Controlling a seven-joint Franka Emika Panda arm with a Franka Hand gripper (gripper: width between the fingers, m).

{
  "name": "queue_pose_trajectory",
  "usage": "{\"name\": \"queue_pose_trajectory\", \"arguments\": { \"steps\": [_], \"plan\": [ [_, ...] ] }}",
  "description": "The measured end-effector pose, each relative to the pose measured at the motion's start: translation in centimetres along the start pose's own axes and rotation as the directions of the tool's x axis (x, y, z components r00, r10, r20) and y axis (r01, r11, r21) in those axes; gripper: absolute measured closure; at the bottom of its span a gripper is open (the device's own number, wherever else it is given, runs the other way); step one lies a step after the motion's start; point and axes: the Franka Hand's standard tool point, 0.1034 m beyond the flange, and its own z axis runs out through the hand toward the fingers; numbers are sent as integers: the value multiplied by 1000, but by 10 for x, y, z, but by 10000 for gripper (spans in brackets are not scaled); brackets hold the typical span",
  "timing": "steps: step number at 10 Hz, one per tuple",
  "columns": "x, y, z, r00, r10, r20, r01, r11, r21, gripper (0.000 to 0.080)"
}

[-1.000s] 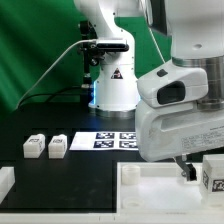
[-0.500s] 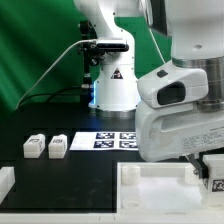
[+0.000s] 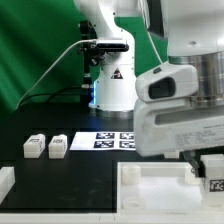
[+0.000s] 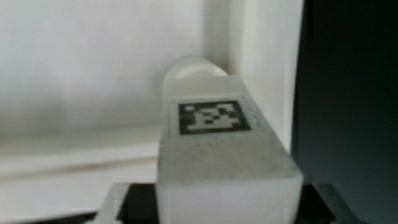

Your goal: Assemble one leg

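Tool (image 3: 203,168) is clamped on the leg (image 4: 217,150), which stands on the tabletop (image 3: 150,182) at its corner at the exterior view's right. To seat it well, I judge the leg should be held upright, lined up with its mount, then turned under a firm grip. Two spare legs (image 3: 33,147) lie close together on the desk (image 3: 80,175).

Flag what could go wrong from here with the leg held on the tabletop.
The leg in the gripper stands on the tabletop close to its edge; turned off-line, it might jam. It seems gripped at one end, so contact could tilt it. The picture's edge cuts off part of it in the exterior view.
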Motion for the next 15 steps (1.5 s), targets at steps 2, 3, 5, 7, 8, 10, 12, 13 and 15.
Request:
{"name": "queue_pose_trajectory", "arguments": {
  "steps": [2, 3, 5, 7, 8, 10, 12, 13, 15],
  "plan": [
    [4, 7, -1, 932, 359, -50, -356, 933, 59, 499],
    [1, 10, -1, 866, 499, -37, -494, 864, 95, 498],
    [-1, 11, -1, 777, 630, -18, -626, 774, 90, 496],
    [-3, 10, 0, 645, 764, 6, -761, 642, 91, 496],
    [-5, 8, 1, 477, 879, 25, -877, 474, 86, 496],
    [-8, 4, 2, 216, 975, 54, -975, 212, 68, 496],
    [-9, 3, 2, 227, 972, 60, -973, 223, 68, 494],
    [-9, 2, 3, 253, 966, 58, -966, 249, 69, 494],
    [-12, 0, 6, 394, 918, 50, -918, 391, 69, 275]
  ]
}}
